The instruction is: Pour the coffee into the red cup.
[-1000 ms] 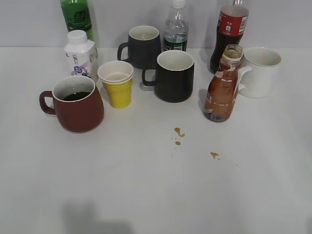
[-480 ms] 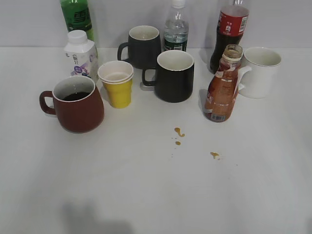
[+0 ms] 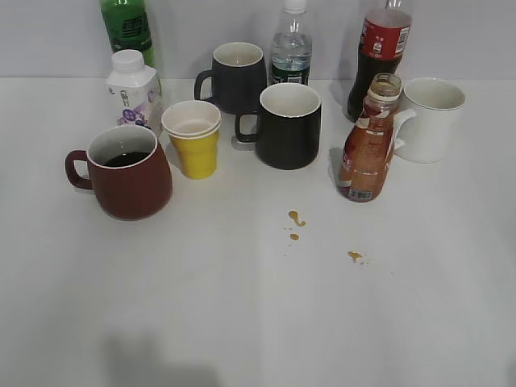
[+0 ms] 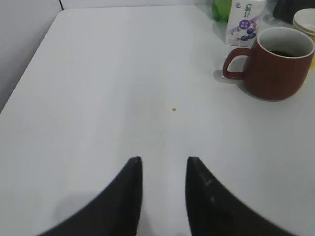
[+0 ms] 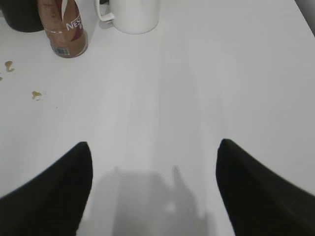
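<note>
The coffee bottle (image 3: 368, 145) stands upright and uncapped on the white table, next to a white mug; it also shows in the right wrist view (image 5: 63, 27). The red cup (image 3: 125, 172) stands at the left with dark liquid inside, handle to the left; it also shows in the left wrist view (image 4: 273, 61). My left gripper (image 4: 163, 162) is open and empty, well short of the red cup. My right gripper (image 5: 153, 145) is open wide and empty, apart from the bottle. Neither gripper shows in the exterior view.
A yellow paper cup (image 3: 193, 139), two black mugs (image 3: 286, 125), a white mug (image 3: 429, 118), a white carton (image 3: 133, 90), a green bottle (image 3: 127, 28), a water bottle (image 3: 291, 47) and a cola bottle (image 3: 379, 50) stand at the back. Coffee drops (image 3: 295, 218) lie mid-table.
</note>
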Motion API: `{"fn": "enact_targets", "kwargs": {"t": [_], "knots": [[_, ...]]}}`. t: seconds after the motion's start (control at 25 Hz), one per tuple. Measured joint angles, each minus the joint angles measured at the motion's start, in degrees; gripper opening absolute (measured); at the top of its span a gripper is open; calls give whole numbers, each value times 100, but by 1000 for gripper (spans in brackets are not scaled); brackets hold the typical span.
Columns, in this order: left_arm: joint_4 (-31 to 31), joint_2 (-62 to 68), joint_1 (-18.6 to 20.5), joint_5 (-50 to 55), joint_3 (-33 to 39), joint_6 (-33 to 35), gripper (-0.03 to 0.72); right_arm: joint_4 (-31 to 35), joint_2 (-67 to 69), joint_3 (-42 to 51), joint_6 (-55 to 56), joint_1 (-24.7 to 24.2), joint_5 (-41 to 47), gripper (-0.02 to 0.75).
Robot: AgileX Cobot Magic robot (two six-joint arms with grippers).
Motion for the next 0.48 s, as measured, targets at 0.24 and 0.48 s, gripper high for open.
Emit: {"fn": "enact_targets", "kwargs": {"t": [0.24, 0.48], "knots": [[0, 0, 0, 0, 0, 0, 241, 3, -14, 0, 0, 0, 4, 585], [0, 0, 0, 0, 0, 0, 241, 3, -14, 0, 0, 0, 4, 585]]}}
